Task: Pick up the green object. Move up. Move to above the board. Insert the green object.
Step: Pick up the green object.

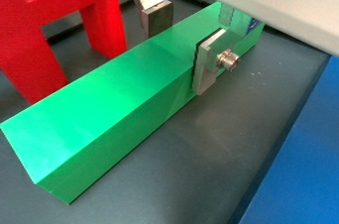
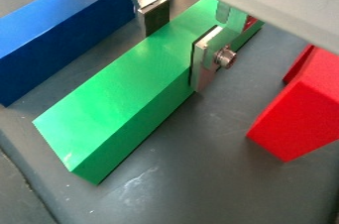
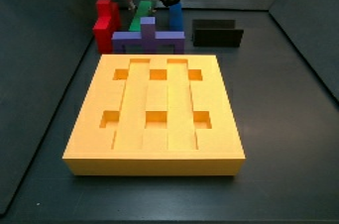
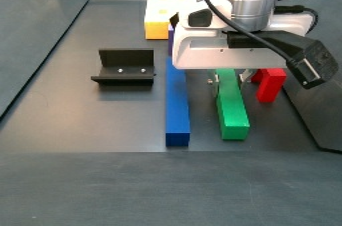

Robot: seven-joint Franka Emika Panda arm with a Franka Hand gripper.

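The green object lies flat on the dark floor, a long narrow block, between the red block and the blue block. My gripper is low over its far end and closed, with one finger on each side. One finger plate stands against one long side of the block. The other finger's pad presses against the opposite side. The gripper also shows over the green object in a side view. The orange-yellow board lies apart, its six square holes empty.
The red block and the long blue block flank the green object closely on either side. The fixture stands beyond the blue block. It also shows at the back right of the board in a side view.
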